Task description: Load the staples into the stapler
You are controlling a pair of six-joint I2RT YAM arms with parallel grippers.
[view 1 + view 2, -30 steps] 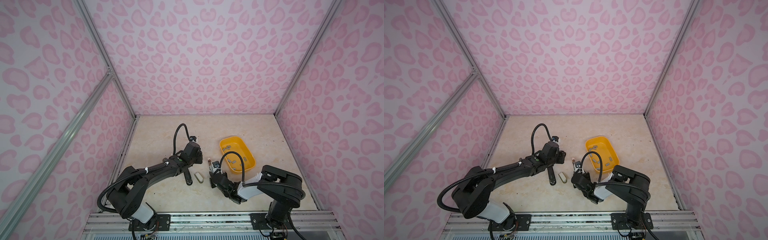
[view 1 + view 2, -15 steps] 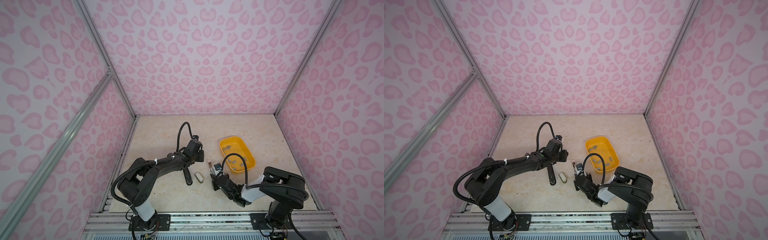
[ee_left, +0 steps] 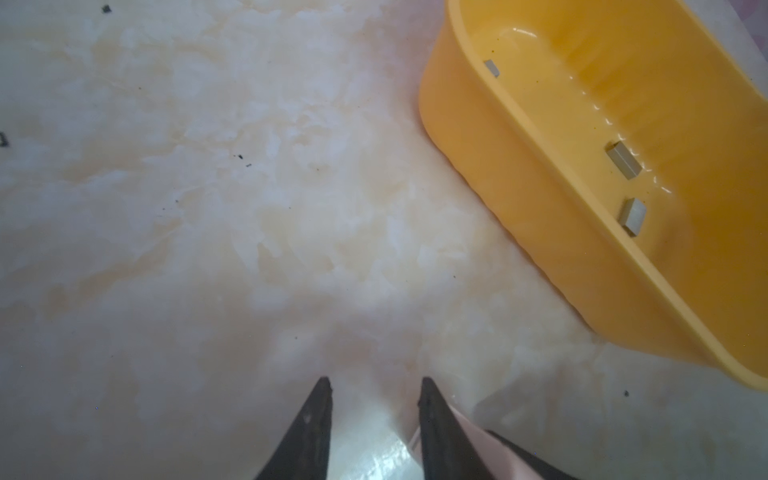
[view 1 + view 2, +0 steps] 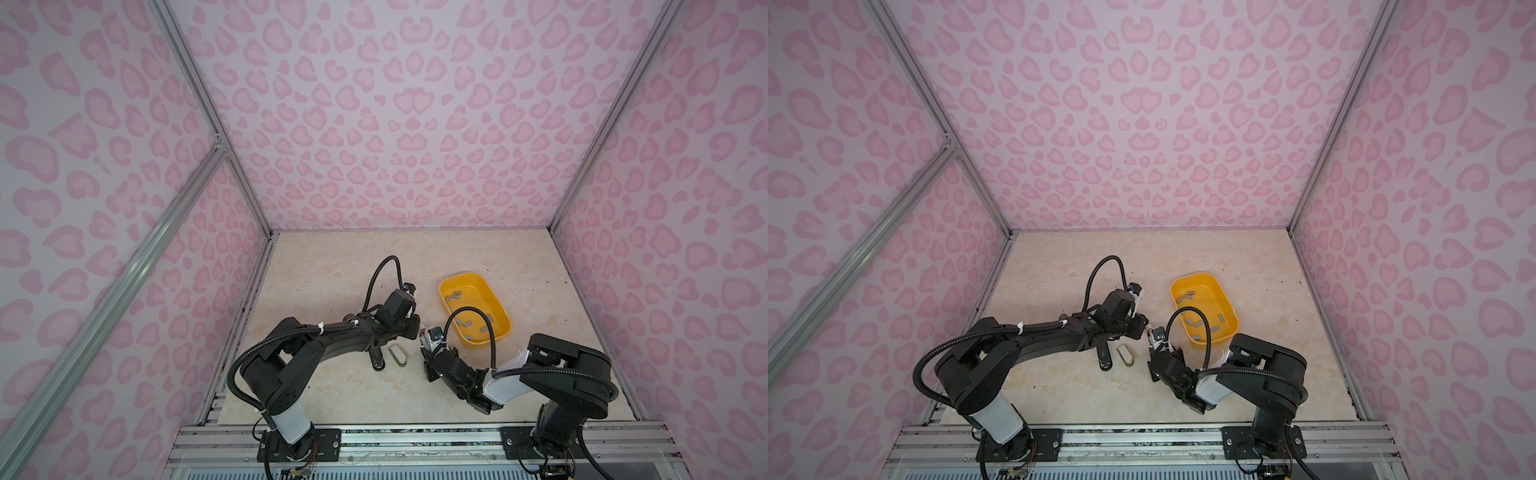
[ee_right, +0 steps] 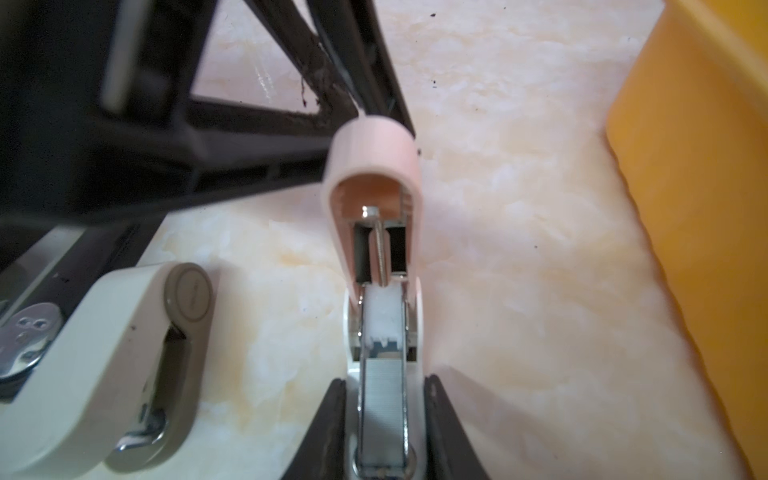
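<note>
Closing in over the last second, left gripper (image 3: 374, 384), jaws narrow and empty, now sits at the raised lid (image 5: 374, 153) of the pink stapler (image 5: 380, 291) clamped by right gripper (image 5: 384, 380), staples (image 5: 382, 403) apparently seated in its channel, so lid-shut looks next.

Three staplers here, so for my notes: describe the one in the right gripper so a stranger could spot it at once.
Start at the yellow tray; just off its near left corner the right gripper clamps the pink stapler. Unlike the cream stapler and the black stapler lying beside it, it gapes open, staples showing in its channel.
</note>
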